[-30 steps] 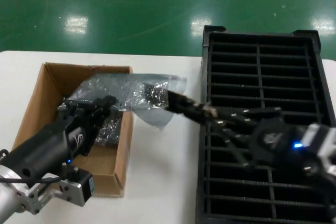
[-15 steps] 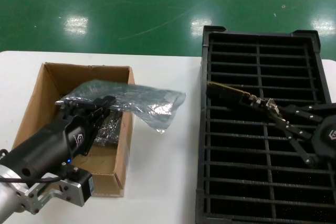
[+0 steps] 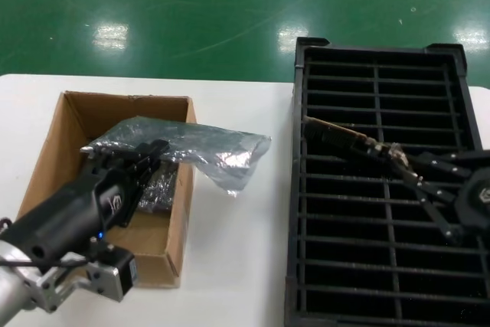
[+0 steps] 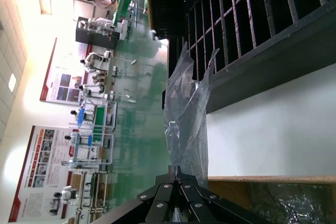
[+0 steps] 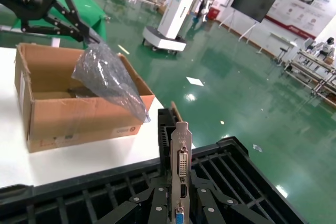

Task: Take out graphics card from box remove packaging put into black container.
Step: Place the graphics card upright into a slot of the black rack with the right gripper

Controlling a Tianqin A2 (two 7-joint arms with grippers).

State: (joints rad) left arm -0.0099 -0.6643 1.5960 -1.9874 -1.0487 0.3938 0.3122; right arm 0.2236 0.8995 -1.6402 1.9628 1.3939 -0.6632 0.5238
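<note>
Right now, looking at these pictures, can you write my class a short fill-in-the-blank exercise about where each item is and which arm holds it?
1. The right gripper holds the graphics card above the black ____.
2. The left gripper pinches the empty plastic ____.
3. That packaging hangs over the wall of the cardboard ____.
4. The card's metal bracket stands ____ between the fingers.

Missing words: container; bag; box; upright

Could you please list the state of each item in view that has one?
graphics card: out of its bag, held on edge over the black container.
packaging: emptied, held up, draping over the box's edge.
box: open, another bagged item inside.
left gripper: shut on the packaging.
right gripper: shut on the graphics card.
</note>
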